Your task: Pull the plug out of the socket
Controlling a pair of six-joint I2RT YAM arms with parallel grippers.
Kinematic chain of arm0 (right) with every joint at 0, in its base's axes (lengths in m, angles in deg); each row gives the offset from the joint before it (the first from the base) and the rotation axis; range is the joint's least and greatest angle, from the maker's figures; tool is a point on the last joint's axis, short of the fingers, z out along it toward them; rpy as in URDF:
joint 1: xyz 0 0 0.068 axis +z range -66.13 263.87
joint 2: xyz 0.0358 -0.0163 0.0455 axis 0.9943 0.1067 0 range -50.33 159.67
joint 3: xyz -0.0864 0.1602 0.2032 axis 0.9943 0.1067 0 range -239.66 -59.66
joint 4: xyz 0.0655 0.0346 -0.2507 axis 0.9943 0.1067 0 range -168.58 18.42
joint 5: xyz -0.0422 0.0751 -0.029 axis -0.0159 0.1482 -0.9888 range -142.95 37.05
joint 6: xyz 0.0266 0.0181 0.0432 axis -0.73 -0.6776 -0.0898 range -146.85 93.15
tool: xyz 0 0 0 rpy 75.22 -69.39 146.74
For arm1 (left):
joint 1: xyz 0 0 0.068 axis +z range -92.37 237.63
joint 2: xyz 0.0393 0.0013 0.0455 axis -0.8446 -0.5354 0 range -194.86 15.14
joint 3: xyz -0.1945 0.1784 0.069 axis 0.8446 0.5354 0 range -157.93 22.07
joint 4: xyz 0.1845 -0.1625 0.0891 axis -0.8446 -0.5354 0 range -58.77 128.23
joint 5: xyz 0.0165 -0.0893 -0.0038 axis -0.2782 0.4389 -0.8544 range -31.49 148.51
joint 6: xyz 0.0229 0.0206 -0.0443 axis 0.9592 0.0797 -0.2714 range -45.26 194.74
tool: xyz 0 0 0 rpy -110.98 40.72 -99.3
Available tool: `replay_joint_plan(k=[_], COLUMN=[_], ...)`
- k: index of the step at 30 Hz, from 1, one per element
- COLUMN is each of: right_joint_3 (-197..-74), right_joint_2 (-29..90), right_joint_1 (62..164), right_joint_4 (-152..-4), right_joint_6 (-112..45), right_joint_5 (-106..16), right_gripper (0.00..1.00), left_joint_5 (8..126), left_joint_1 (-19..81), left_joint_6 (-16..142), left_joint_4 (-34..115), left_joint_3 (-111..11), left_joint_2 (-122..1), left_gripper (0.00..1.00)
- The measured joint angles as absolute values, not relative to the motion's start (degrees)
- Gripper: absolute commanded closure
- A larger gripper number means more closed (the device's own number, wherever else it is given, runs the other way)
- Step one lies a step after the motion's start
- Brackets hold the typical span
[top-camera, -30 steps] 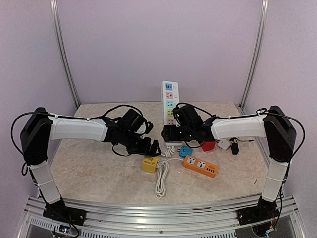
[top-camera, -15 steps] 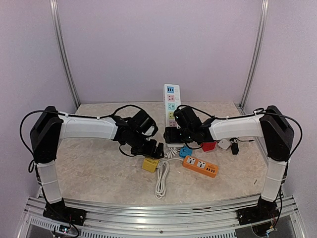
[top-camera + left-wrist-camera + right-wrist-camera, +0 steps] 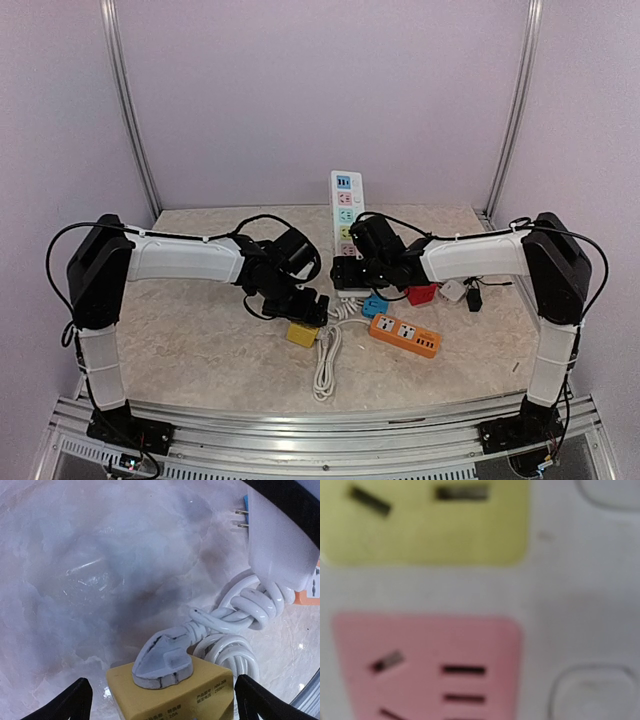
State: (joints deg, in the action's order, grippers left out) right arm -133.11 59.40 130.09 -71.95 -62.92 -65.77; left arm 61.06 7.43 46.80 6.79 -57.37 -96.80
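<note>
A yellow cube socket (image 3: 301, 335) lies near the table's middle with a white plug (image 3: 162, 662) seated in its top. The plug's white cable (image 3: 326, 365) coils beside it. My left gripper (image 3: 315, 307) is open. In the left wrist view its fingertips (image 3: 75, 700) stand on either side of the yellow cube (image 3: 175, 700), apart from it. My right gripper (image 3: 345, 272) sits over the near end of the long white power strip (image 3: 345, 205). The right wrist view is filled by the strip (image 3: 560, 580) and its pink outlet (image 3: 427, 665); its fingers are hidden.
A blue adapter (image 3: 375, 305), an orange power strip (image 3: 404, 335), a red cube socket (image 3: 421, 294), a white adapter (image 3: 452, 290) and a black adapter (image 3: 474, 298) lie to the right of the yellow cube. The cable coil (image 3: 235, 625) lies right beside the cube.
My left arm has lowered its open gripper over the yellow cube. The right gripper has stayed on the power strip.
</note>
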Motion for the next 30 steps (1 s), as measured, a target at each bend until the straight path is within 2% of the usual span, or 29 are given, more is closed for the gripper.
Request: replay_joint_plan(k=[4,12,16,20,23,30], right_joint_3=[-133.11,-133.22,-134.18,-135.93,-136.74,-139.47], right_joint_2=[59.4,59.86,61.85,64.49,65.85,68.99], right_joint_1=[130.09,129.35,128.52,128.08,127.8,126.72], right_joint_4=[-71.97,-72.19,-72.19,-71.51,-71.21,-70.9], right_joint_6=[-62.92,-63.07,-63.31,-63.25,-63.36,-64.08], right_joint_5=[-65.75,-64.15,-63.45,-63.1,-62.36,-59.95], right_gripper=[0.32,0.33,0.32,0.24,0.22,0.08], left_joint_5=[61.06,61.0,61.0,61.02,61.15,62.5], left_joint_1=[7.46,7.81,8.11,8.2,8.42,9.58], left_joint_6=[46.78,46.8,46.93,46.8,46.54,45.97], left_joint_4=[6.49,6.73,6.9,6.92,7.29,9.41], left_joint_3=[-57.37,-57.37,-57.37,-57.37,-57.09,-55.4], left_joint_2=[-96.97,-96.8,-96.77,-96.75,-96.56,-95.83], left_gripper=[0.14,0.42,0.5,0.58,0.61,0.64])
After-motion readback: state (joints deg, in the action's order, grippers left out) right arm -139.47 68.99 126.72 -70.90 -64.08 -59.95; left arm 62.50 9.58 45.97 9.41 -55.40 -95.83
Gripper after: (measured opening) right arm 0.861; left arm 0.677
